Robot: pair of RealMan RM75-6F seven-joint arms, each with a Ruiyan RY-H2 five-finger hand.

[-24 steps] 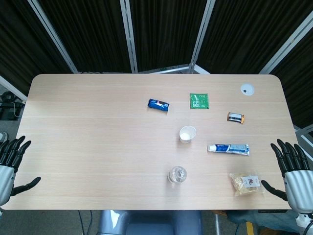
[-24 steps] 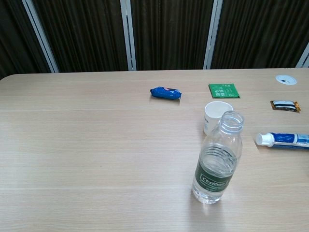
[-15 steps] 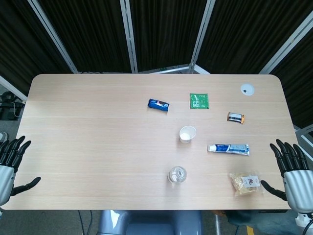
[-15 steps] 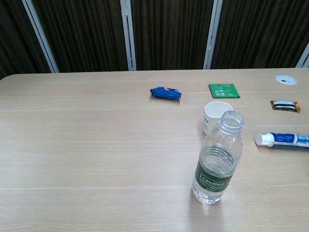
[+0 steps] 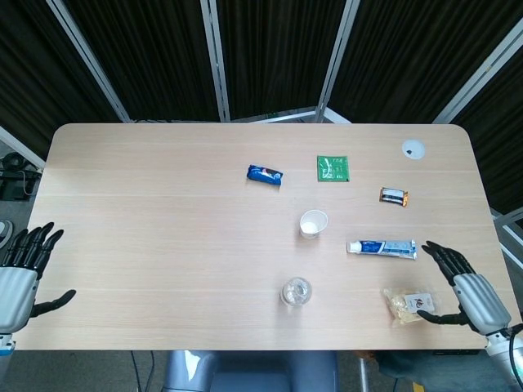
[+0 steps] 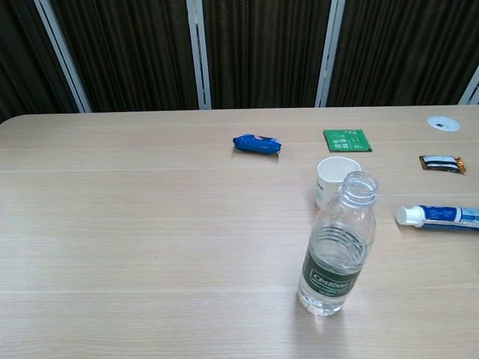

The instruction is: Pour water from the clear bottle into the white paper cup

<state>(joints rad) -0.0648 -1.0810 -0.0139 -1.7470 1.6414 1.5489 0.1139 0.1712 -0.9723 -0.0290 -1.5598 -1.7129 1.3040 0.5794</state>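
Note:
The clear bottle [image 5: 297,291] [image 6: 337,252] stands upright and uncapped near the table's front edge, with a dark green label. Just behind it is the white paper cup [image 5: 312,223] [image 6: 336,177], upright and open. My left hand [image 5: 20,269] hangs off the table's left front corner, fingers spread, holding nothing. Over the right front edge, my right hand [image 5: 464,286] has its fingers apart and is empty, well to the right of the bottle. Neither hand shows in the chest view.
A toothpaste tube [image 5: 382,247] lies right of the cup, a snack bag [image 5: 411,305] next to my right hand. Farther back are a blue packet [image 5: 265,175], a green sachet [image 5: 333,167], a small dark bar [image 5: 393,196] and a white cable grommet [image 5: 413,149].
My right hand has come down and turned inward. My left hand has barely moved. Bottle and cup have not moved.

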